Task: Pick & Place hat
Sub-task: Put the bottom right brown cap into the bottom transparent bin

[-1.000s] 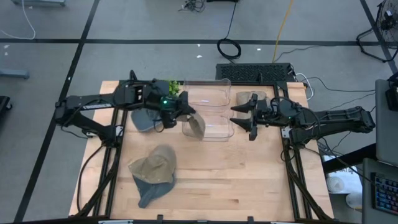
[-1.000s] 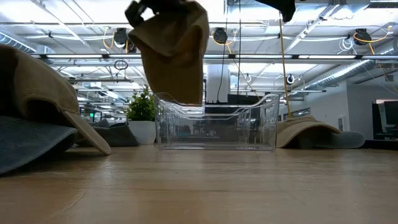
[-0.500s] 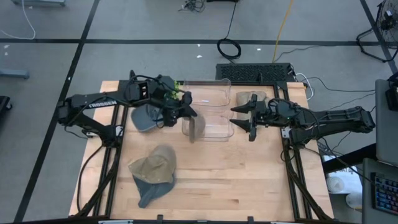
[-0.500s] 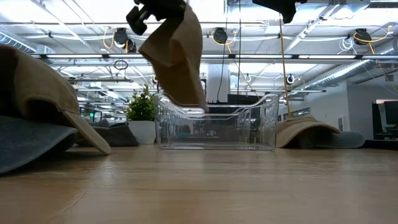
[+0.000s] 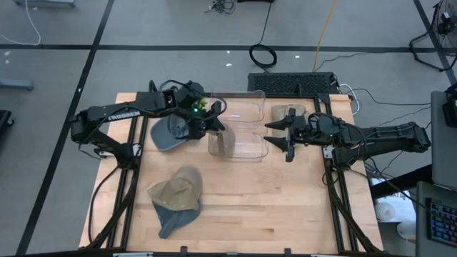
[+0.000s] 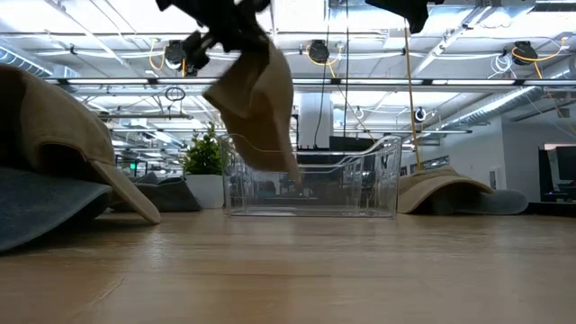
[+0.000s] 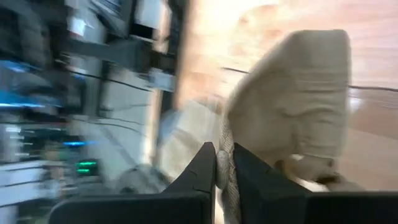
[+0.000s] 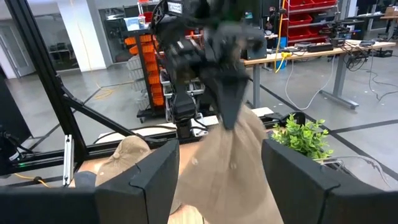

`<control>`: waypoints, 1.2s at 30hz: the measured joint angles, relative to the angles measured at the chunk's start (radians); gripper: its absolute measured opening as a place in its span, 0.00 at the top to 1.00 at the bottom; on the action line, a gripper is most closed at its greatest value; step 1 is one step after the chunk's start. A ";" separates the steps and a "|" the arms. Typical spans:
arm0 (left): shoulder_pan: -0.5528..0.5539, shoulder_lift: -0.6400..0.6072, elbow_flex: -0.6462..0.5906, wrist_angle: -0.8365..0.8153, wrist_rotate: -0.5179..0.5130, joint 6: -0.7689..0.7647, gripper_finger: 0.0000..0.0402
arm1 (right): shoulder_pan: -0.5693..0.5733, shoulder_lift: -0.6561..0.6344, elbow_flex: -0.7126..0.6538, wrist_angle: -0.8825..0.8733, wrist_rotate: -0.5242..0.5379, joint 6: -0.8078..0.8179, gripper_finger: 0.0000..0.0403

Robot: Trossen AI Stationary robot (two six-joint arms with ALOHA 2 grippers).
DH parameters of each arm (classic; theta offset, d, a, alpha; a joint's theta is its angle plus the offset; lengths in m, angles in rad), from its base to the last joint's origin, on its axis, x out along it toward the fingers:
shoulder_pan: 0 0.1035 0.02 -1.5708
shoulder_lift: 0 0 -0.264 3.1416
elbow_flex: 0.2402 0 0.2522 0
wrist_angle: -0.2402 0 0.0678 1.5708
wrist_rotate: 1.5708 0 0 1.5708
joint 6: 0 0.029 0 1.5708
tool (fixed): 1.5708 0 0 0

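1. High view: the left gripper [image 5: 214,126] hangs over the left end of the clear bin [image 5: 239,123], its fingers pinched shut on a tan hat [image 5: 223,143] that droops into that end. The right gripper [image 5: 277,133] waits just right of the bin with its fingers spread and nothing between them. A second hat [image 5: 166,133] lies on the table [image 5: 243,207] left of the bin, a third [image 5: 177,200] sits nearer the front edge, and a fourth [image 5: 284,114] lies behind the right gripper.

2. Low view: the held hat [image 6: 256,99] dangles from the left gripper [image 6: 236,36] at the top, and its lower edge overlaps the bin's [image 6: 315,175] left side. A small potted plant [image 6: 205,166] stands behind.

3. Left wrist view: the two dark fingers [image 7: 202,171] are closed tight on a fold of the tan hat [image 7: 298,99], which hangs beyond them. The picture is blurred.

4. Right wrist view: the right gripper's own fingers [image 8: 155,174] stand wide apart and empty. Between them, farther off, the left gripper [image 8: 227,93] grips the top of the tan hat [image 8: 227,168].
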 joint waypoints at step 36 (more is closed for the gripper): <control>-0.094 -0.052 0.000 0.079 -0.201 -1.179 0.45 | 0.000 0.000 0.000 -0.041 0.000 -0.031 0.47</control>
